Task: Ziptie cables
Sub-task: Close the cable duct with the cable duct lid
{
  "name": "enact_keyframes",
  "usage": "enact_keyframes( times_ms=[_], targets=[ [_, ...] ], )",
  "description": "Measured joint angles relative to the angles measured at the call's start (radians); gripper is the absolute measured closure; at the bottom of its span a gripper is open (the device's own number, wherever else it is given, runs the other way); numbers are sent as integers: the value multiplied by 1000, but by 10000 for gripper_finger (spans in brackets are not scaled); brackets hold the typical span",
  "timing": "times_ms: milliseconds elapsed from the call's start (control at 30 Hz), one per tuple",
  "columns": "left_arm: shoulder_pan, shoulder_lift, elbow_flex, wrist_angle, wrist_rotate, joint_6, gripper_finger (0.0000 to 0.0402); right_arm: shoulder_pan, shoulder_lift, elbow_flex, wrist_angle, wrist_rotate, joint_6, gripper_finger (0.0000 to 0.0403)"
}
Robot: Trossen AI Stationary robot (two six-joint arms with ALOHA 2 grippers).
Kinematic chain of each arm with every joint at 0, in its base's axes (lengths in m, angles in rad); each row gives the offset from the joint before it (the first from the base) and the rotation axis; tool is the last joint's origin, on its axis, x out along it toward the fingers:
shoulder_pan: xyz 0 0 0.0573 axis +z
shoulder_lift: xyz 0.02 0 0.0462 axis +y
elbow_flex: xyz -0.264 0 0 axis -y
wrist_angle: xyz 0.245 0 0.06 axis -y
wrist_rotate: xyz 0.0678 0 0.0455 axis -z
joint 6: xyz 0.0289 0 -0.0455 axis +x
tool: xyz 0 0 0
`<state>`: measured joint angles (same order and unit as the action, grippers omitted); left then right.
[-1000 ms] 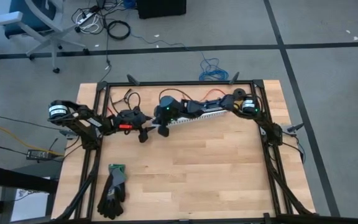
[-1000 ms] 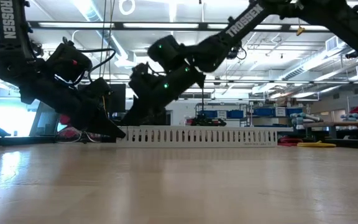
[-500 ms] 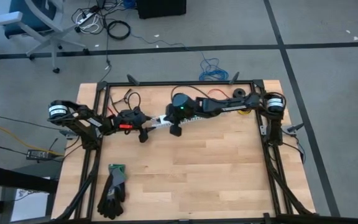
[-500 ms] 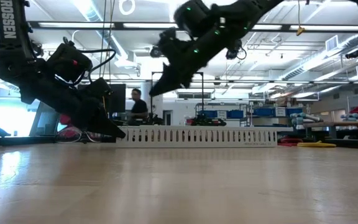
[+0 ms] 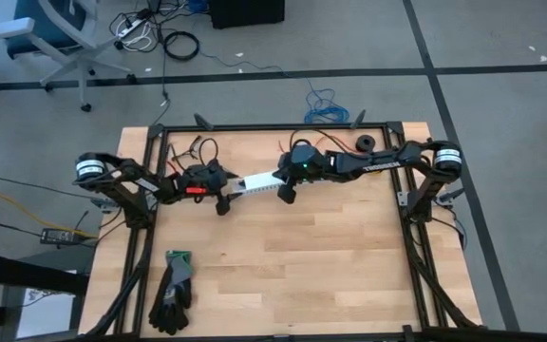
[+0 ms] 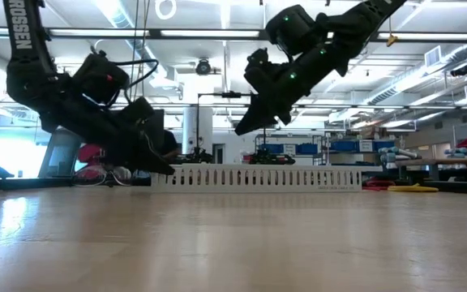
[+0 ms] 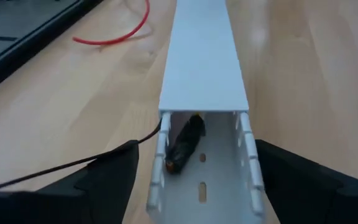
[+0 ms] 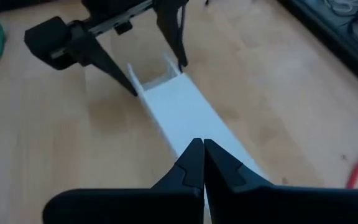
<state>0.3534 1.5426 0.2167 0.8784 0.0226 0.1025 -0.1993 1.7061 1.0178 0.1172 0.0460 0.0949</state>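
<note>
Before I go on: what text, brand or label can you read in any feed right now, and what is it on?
"ROSSEN", first letter cut off by the frame edge: white letters running down the dark arm at the low view's left edge.
Lettering on the other arm in the low view is too blurred to read.
The white slotted channel carries no readable text.
Nothing readable in the high or wrist views.

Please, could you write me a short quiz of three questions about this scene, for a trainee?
1. True or false: the right pincer rests on the white slotted channel.
2. What lies inside the channel's uncovered end? A: a dark connector. B: a glove. C: a screwdriver.
3. Fill in: the left pincer is ____, with one finger on each side of the channel's end.

Key: 1 false, it hangs above the channel; 2 A; 3 open.
</note>
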Motion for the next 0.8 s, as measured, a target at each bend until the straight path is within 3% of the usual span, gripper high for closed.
enact_keyframes(
  times_ms=[267,567,800],
  targets=[
    [0,109,52,-9,5,24,97,1,9,-2,17,-3,7,403],
    [0,161,78,1,8,24,156,-1,9,-2,5,8,20,403],
    [0,161,77,1,8,18,151,-37,67,-1,-15,85,99,403]
  ],
)
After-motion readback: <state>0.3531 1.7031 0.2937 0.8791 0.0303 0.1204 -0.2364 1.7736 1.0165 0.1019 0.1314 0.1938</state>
